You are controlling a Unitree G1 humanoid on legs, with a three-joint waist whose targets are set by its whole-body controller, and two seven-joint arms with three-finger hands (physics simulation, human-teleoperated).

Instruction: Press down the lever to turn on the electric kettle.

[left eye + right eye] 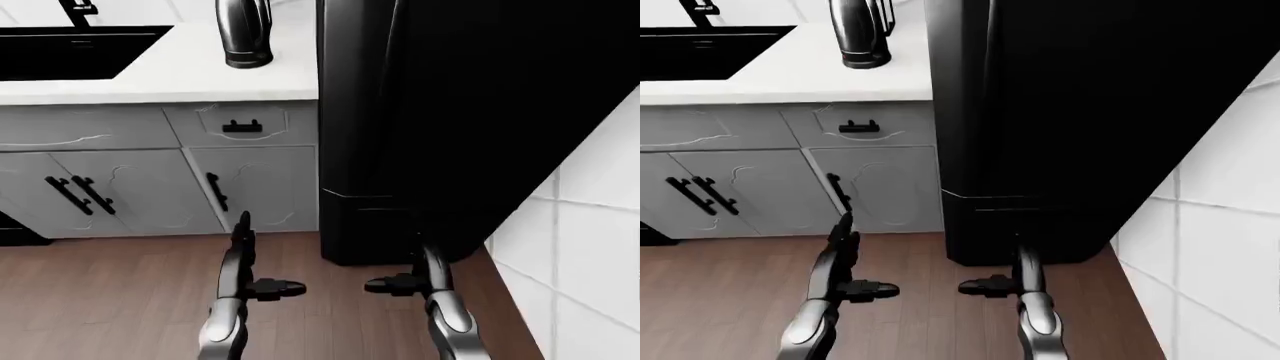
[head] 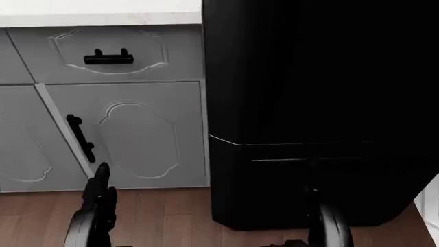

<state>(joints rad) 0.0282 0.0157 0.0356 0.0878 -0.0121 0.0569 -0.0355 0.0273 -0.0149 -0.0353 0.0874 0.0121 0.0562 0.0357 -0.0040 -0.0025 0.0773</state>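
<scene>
We take the tall black refrigerator (image 1: 460,112) as our landmark; it fills the right half of the eye views and of the head view. Just to its left runs the white counter (image 1: 170,71), and on that counter, close beside the refrigerator's left edge, stands the electric kettle (image 1: 245,34), dark and glossy, cut off by the top of the view so that we cannot see its lever. Further left of the refrigerator, sunk into the same counter, is the black sink (image 1: 70,52) with a bit of faucet (image 1: 78,10) above it. Below the counter, next to the refrigerator's left side, we see the grey drawer (image 2: 109,54) with a short black handle (image 2: 108,58), and under it the grey cabinet door (image 2: 134,136) with a vertical handle (image 2: 81,138). The wooden floor (image 1: 110,300) spreads below and left of the refrigerator, and a white tiled wall (image 1: 590,247) lies to its right. Our left hand (image 1: 258,279) is held low over the floor, below and left of the refrigerator's base, well apart from the kettle; its fingers are spread and clasp nothing. Our right hand (image 1: 405,279) hangs just under the refrigerator's base, fingers likewise apart and empty, thumbs of both hands pointing toward each other.
</scene>
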